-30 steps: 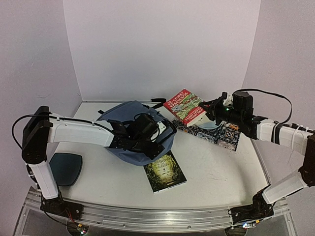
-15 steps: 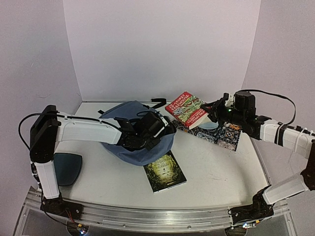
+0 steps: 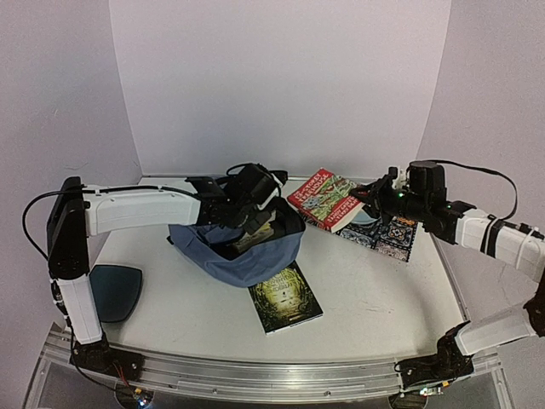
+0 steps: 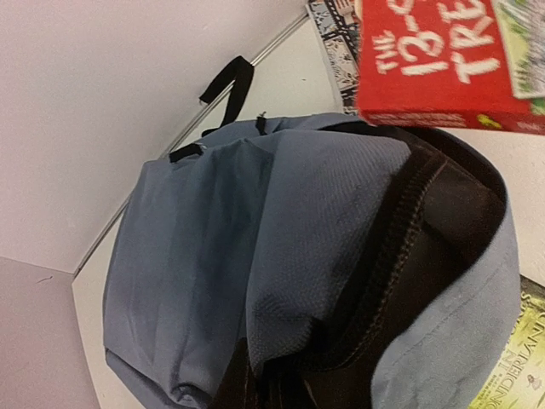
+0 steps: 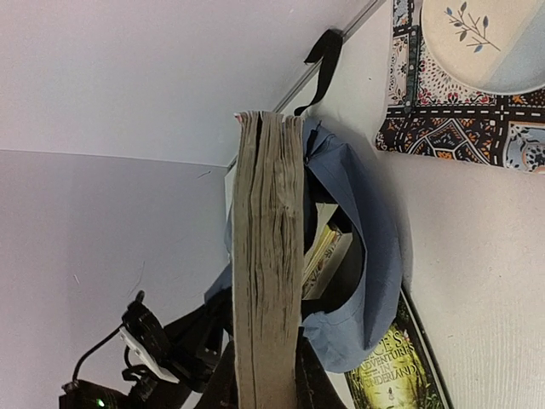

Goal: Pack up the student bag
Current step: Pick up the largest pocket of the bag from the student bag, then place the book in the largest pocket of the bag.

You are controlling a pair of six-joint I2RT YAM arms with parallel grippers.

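Top external view: student bag (image 3: 243,256) lies mid-surface (image 3: 375,298), mouth facing right. Left jaws are closed on its upper rim, holding it raised. Right jaws clamp a red paperback (image 3: 322,198) in the air just right of the mouth, beside a patterned mat (image 3: 393,239). A green book (image 3: 285,296) lies at the bag's near edge.

Left wrist view: zipper edge (image 4: 400,230) gapes, dark lining exposed. Own fingers not discernible.

Right wrist view: page block (image 5: 268,256) is gripped between the fingers (image 5: 223,379) and aimed at the opening, where another book (image 5: 328,251) appears to sit.

Procedure: hold the rim high. Feed the paperback's leading edge under it at a low angle, clear of the zipper.
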